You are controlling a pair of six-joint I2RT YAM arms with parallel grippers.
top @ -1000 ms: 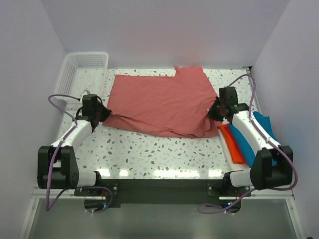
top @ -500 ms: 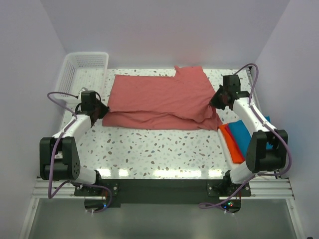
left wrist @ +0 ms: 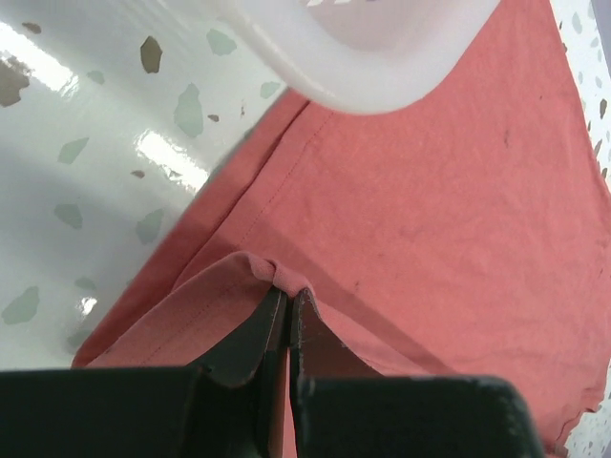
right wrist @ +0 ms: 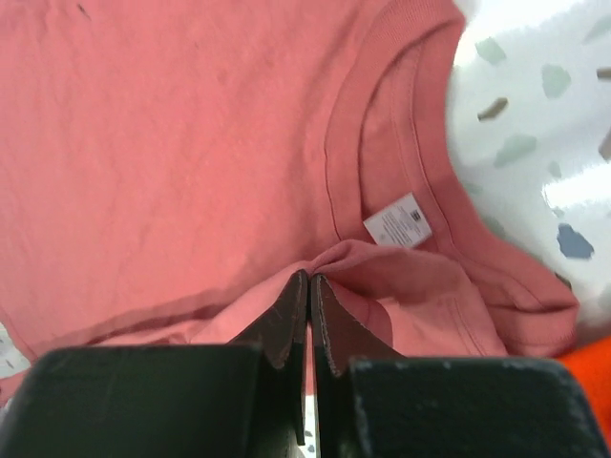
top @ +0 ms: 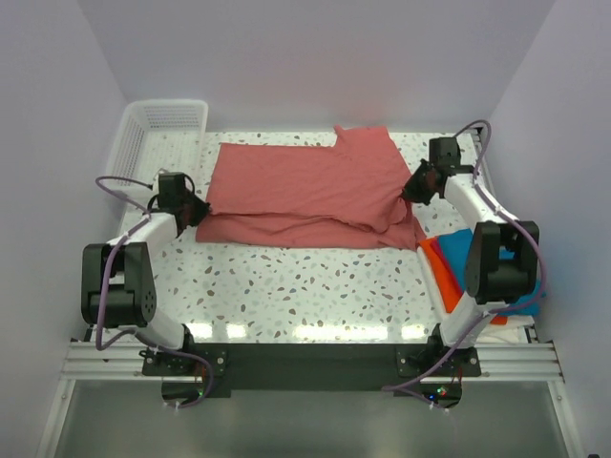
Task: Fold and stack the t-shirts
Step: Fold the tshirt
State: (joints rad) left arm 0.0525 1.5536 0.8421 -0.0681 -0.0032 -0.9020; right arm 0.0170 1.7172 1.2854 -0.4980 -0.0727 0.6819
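- Now, the left gripper is pinched tight on a raised ridge of the salmon-red t-shirt at the cloth's left edge, with only fabric between its jaws.
- Across from it, the right gripper is clamped the same way on a bunched fold of that shirt, just beside the collar and its small white label.
- Between the two, the shirt lies spread over the far half of the surface, its near edge doubled over in a rumpled band.
- A teal-blue t-shirt and an orange t-shirt lie together at the right edge, partly under the right arm.
- A white mesh basket sits in the far left corner, close to the shirt's corner.
- The surface is glossy white with grey-brown flecks, catching the lights along its near edge; plain pale walls close it in on three sides.
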